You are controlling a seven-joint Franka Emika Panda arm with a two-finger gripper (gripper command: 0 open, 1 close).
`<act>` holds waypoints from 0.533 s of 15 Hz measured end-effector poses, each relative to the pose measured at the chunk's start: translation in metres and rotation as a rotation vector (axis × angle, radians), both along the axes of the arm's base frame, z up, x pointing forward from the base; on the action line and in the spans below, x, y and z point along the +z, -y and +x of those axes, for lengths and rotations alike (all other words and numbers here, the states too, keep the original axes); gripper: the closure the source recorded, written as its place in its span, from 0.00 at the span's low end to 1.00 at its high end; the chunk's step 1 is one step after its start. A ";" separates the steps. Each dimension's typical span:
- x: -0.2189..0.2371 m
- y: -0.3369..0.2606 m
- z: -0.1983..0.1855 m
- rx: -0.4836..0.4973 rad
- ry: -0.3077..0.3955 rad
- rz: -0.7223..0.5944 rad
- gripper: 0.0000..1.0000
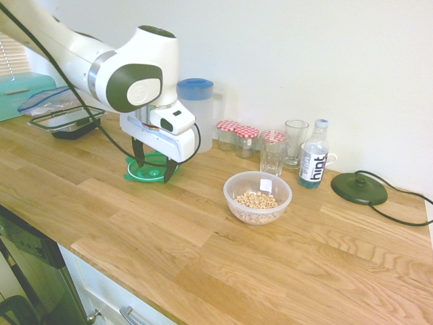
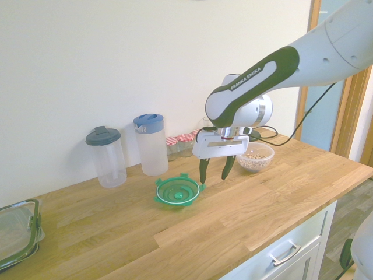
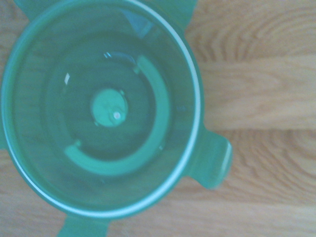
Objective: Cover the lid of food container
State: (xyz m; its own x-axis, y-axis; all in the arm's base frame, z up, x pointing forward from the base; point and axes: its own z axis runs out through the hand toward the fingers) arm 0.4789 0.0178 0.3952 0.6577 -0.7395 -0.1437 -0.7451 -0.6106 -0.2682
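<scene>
The round green lid (image 1: 145, 170) lies flat on the wooden counter, with clip tabs around its rim. It shows from the other side as the lid (image 2: 178, 191), and it fills the wrist view as the lid (image 3: 101, 106). My gripper (image 1: 152, 160) hangs open just above the lid's edge, fingers pointing down with nothing between them. In the second exterior view the gripper (image 2: 214, 171) stands over the lid's right rim. The food container (image 1: 257, 197), a clear bowl with beige cereal, sits to the right, apart from the lid, and appears as the food container (image 2: 254, 157) behind the arm.
Along the wall stand a blue-lidded jug (image 1: 196, 112), red-checked jars (image 1: 237, 137), glasses (image 1: 272, 153), a water bottle (image 1: 314, 155) and a dark round base (image 1: 358, 188). A grey-lidded jug (image 2: 105, 156) stands left. A rectangular dark-rimmed container (image 1: 62, 120) sits far left.
</scene>
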 end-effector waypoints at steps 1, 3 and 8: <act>-0.004 0.005 0.012 0.006 -0.001 0.048 0.00; -0.013 0.020 0.036 0.019 -0.005 0.138 0.00; -0.045 0.047 0.067 0.074 -0.018 0.290 0.00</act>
